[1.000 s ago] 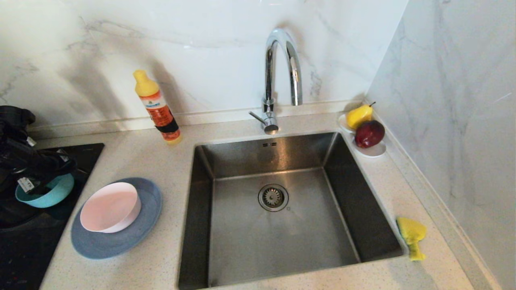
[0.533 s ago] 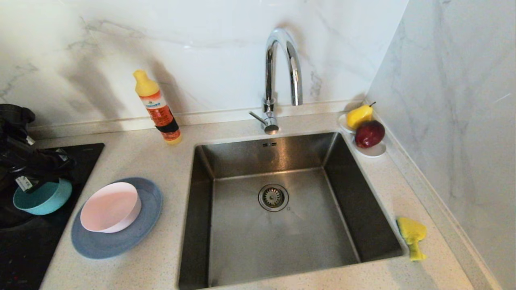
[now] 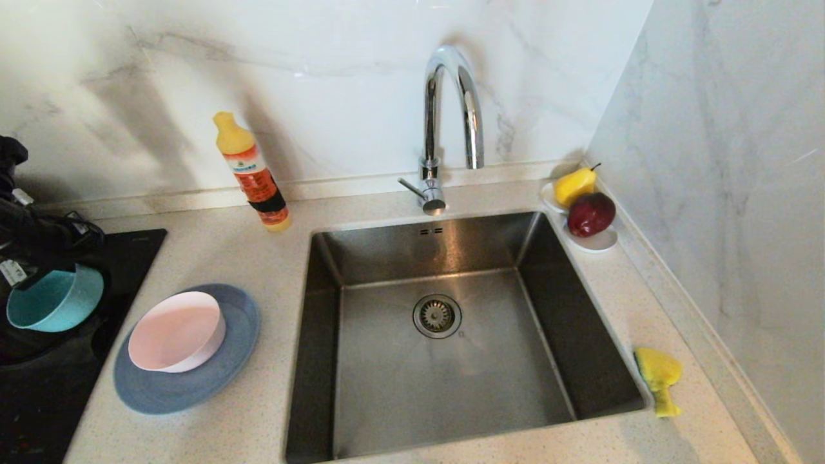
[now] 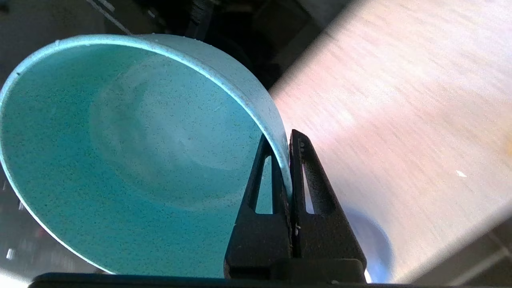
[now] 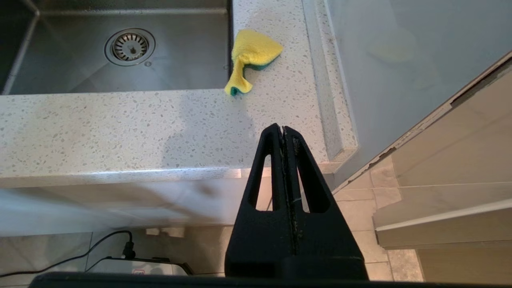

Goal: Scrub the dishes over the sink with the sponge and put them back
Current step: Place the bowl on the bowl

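At the far left, above the black cooktop point(image 3: 38, 386), my left gripper point(image 3: 38, 267) is shut on the rim of the small teal bowl point(image 3: 55, 299), which hangs tilted. In the left wrist view the two fingers point(image 4: 308, 176) pinch the teal bowl's point(image 4: 132, 160) wall. The pale pink bowl point(image 3: 177, 330) sits on the blue-grey plate point(image 3: 187, 380) left of the steel sink point(image 3: 387, 380). The yellow sponge point(image 3: 657, 377), with its green face point(image 5: 256, 67) underneath, lies crumpled on the counter right of the sink. My right gripper point(image 5: 283, 130) hangs shut and bare above the counter's front edge.
A curved chrome tap point(image 3: 451, 122) stands behind the sink point(image 5: 80, 76). An orange and yellow detergent bottle point(image 3: 251, 171) stands at the back left. A small white dish point(image 3: 596, 241) with a pear point(image 3: 573, 185) and an apple point(image 3: 590, 214) sits in the back right corner. Marble walls close the back and right.
My left gripper closed on the teal bowl's rim and has carried it up and to the left, tilting it. Nothing else has moved.
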